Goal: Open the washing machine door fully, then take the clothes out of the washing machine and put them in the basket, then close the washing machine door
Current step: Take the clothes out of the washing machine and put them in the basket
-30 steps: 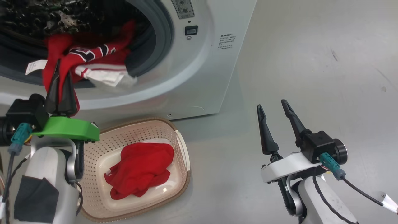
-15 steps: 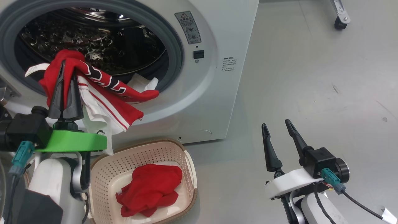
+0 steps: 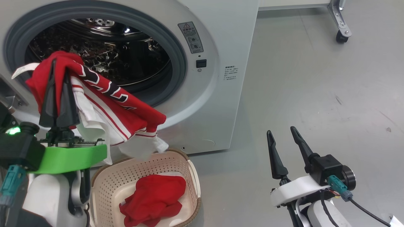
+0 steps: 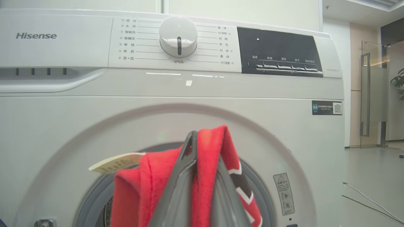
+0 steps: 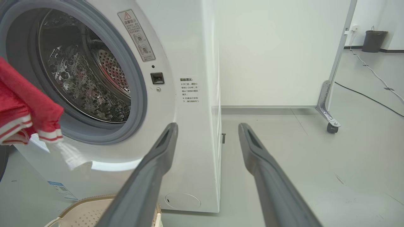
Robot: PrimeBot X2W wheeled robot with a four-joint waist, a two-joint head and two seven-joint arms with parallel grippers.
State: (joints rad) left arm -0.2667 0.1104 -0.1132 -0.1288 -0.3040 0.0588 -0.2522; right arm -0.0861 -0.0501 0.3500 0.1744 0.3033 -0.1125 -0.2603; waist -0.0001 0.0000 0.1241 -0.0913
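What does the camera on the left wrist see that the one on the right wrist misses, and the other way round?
Left wrist view: the program dial, the Hisense name, the dark display panel and the left fingers shut on the red jersey. Right wrist view: the steel drum, the basket, a caster wheel and the open right fingers. Both: the white washing machine, the red jersey and the warning sticker.

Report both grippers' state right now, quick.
Left gripper: closed, holding the red jersey.
Right gripper: open, holding nothing.
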